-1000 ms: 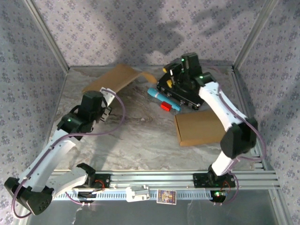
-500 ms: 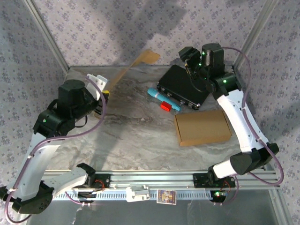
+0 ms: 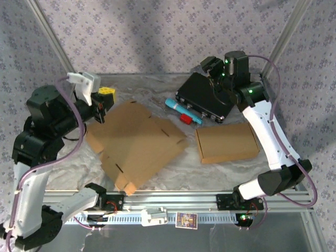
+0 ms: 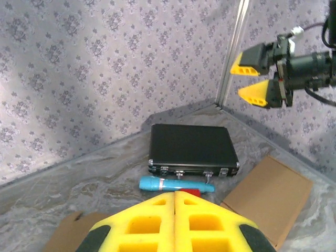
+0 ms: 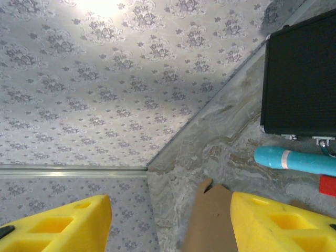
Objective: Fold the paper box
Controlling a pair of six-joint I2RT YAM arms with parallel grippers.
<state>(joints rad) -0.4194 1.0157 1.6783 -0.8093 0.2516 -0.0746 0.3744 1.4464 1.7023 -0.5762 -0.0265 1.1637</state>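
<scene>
Since the earlier frame the flat paper box (image 3: 139, 144) has swung down from edge-on near the far edge and now spreads over the left half of the tabletop (image 3: 210, 176), one corner at the near edge, while the left arm has pulled back toward the left edge. The left tool (image 4: 175, 202) is clenched, its yellow fingers (image 4: 142, 226) pressed together high above the table, clear of the cardboard. The right tool (image 5: 170, 215) hangs released, spread wide above the black case (image 3: 203, 97) near the far right corner, with a blue pen (image 3: 181, 110), a red block (image 3: 185, 119) and a folded box (image 3: 227, 143) nearby.
</scene>
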